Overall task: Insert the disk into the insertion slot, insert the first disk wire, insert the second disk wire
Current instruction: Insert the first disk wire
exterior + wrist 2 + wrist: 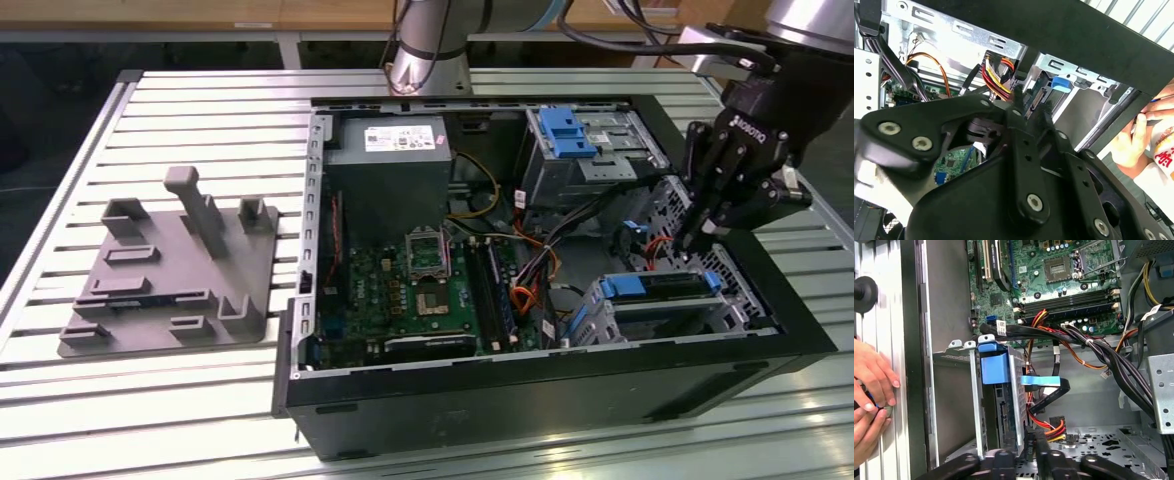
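One arm to watch: in the exterior view my gripper (691, 243) hangs beside the disk (654, 285) lying in the insertion slot (603, 318), in the second wrist view it looks pinched narrow, and in the first wrist view it seems to nip a black disk wire (1051, 395), so a skewed plug could jam.

The gripper (697, 238) hangs nearly upright, its tips pointing down and leaning a little toward the exterior view's left. Its black linkage fingers (718, 172) taper to two narrow points. In the first wrist view the fingertips (1027, 449) are drawn partly together with a gap between them. Just above the gripper sits the silver wrist (814, 25). Well apart from the gripper, toward the exterior view's left, the arm's grey column (430, 40) rises.
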Tool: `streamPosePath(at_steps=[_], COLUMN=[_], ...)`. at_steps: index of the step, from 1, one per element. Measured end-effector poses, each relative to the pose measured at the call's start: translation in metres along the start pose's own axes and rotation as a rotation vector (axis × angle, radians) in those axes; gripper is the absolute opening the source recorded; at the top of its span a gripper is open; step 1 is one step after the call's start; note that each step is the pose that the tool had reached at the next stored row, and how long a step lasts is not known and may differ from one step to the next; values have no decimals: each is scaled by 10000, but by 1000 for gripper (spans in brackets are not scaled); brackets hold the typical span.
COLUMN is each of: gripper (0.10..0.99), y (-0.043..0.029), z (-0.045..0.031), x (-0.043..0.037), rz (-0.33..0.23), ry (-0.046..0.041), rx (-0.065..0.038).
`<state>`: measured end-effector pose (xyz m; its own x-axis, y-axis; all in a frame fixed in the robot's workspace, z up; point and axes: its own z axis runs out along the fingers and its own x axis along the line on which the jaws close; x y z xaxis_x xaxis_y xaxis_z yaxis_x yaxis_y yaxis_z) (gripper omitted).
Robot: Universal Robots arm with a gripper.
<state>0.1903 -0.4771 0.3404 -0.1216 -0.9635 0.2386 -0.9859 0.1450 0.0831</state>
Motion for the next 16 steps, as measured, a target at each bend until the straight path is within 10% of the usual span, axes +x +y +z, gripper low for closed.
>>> streamPosePath(at_steps=[2,11,16], gripper=[192,165,165], y=[0,19,76], z=[4,20,32], x=[-2,-4,3], rz=[-1,1,118], ry=[1,34,-46], rx=[1,11,543])
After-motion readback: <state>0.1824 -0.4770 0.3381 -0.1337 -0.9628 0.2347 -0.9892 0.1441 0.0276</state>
